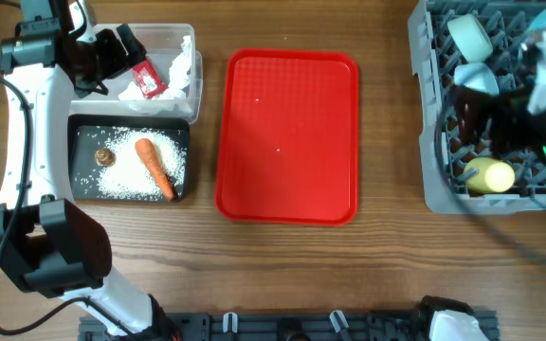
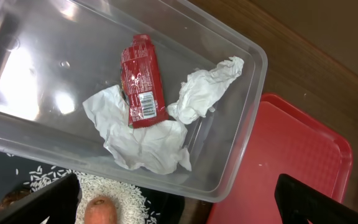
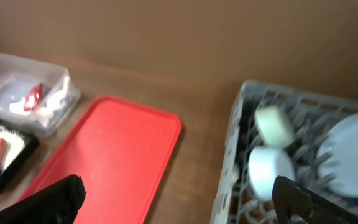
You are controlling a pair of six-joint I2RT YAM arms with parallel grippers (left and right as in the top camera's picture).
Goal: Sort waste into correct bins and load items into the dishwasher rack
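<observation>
The clear bin [image 1: 190, 36] at the back left holds the red foil wrapper [image 1: 147, 80] and crumpled white napkin [image 1: 180, 66]; both show in the left wrist view, wrapper [image 2: 142, 81], napkin [image 2: 154, 140]. The black bin [image 1: 83, 128] holds the carrot [image 1: 154, 168], brown scrap [image 1: 105, 156] and rice [image 1: 126, 180]. The grey rack [image 1: 430, 142] at the right holds the mint-green bowl [image 1: 470, 36], light blue bowl [image 1: 477, 78], yellow cup [image 1: 489, 174] and the pale blue plate [image 3: 353, 152]. My left gripper [image 2: 179, 208] is open and empty above the bins. My right gripper [image 3: 179, 199] is open and empty above the rack.
The flat red tray [image 1: 287, 137] lies in the middle of the wooden table, with a few rice grains on it. The right arm [image 1: 529, 85] blurs over the rack. The left arm's base [image 1: 186, 325] stands at the front left.
</observation>
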